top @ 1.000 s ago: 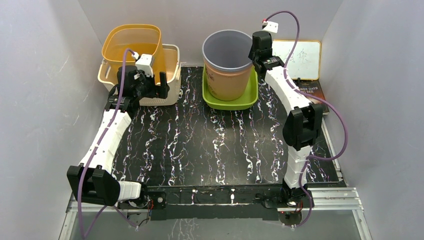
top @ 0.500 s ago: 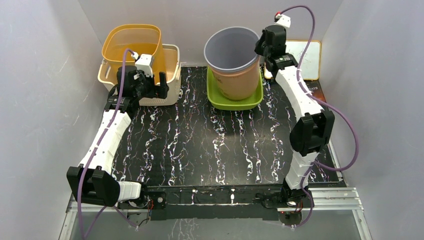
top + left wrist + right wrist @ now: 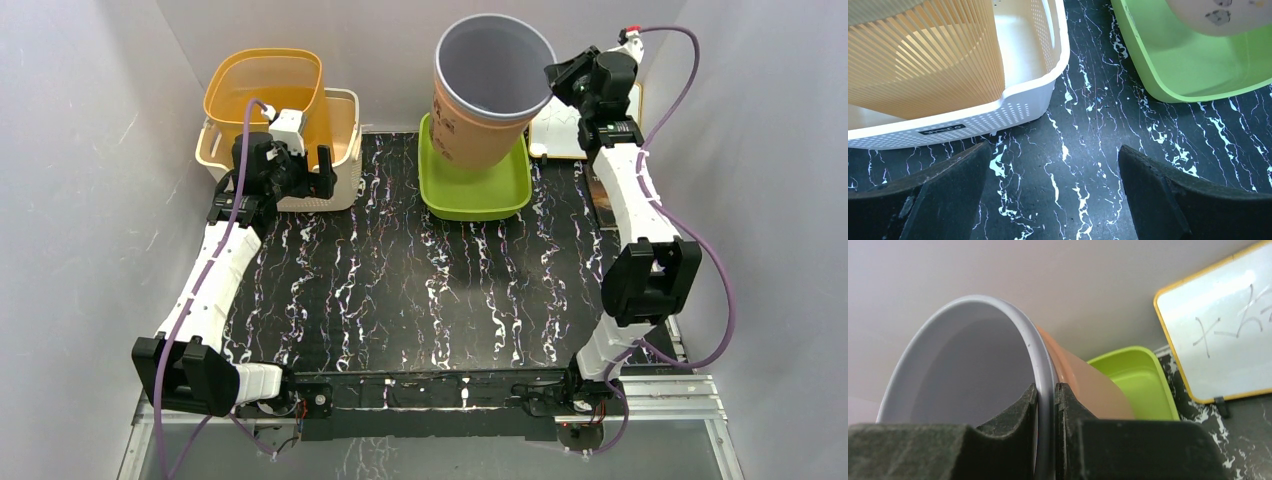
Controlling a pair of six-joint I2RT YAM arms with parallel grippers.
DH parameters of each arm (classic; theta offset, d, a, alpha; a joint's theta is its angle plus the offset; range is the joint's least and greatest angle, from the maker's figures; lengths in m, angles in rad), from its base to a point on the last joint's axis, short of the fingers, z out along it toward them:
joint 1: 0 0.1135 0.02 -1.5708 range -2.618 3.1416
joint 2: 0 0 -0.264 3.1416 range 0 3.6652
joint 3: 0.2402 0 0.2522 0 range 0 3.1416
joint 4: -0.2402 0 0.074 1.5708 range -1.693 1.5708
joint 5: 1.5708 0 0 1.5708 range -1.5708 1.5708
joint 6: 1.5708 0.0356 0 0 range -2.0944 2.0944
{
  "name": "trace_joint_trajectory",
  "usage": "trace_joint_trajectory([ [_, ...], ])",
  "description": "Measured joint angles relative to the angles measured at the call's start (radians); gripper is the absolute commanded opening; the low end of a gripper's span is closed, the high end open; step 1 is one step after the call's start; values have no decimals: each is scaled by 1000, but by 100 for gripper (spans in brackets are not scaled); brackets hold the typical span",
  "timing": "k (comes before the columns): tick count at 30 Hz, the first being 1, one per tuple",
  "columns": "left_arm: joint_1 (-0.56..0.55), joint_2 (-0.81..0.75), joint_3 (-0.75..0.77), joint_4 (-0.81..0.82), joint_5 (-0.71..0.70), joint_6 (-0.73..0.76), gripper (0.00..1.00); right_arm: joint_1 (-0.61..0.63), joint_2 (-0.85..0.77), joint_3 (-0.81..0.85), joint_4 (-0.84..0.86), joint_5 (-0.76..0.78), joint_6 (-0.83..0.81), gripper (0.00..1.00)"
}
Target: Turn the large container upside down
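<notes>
The large container [image 3: 485, 95] is a tan bucket with a grey rim and grey inside. It hangs tilted above the green tray [image 3: 475, 190], its mouth facing up and toward the camera. My right gripper [image 3: 552, 85] is shut on its right rim; in the right wrist view the fingers [image 3: 1068, 410] pinch the grey rim [image 3: 1043, 370]. My left gripper [image 3: 300, 180] stands open well above the dark marbled table [image 3: 1073, 165], beside the white basket [image 3: 1023, 100], with nothing between its fingers. The container's pale bottom [image 3: 1218, 15] shows at the top right of the left wrist view.
An orange ribbed bin [image 3: 265, 95] sits inside the white basket [image 3: 345, 160] at the back left. A yellow-framed whiteboard [image 3: 585, 135] and a book [image 3: 610, 190] lie at the back right. Grey walls close in the back and both sides.
The right arm has lifted the container off the green tray, carried it right and up, and tilted it. The left arm has not moved.
</notes>
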Motion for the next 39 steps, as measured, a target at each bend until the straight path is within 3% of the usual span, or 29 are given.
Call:
trace_joint_trajectory([
  [7,0,0,0,-8,-4,1,98,-27,42,-82,8,-105,93,0],
  [13,0,0,0,-8,-10,3,98,-18,64,-61,-42,-141,84,0],
  [25,0,-1,0,-15,-14,4,99,-19,65,-59,34,-205,117,0],
  [39,0,-18,32,-41,-24,0,98,-67,-100,3,72,-269,124,0],
])
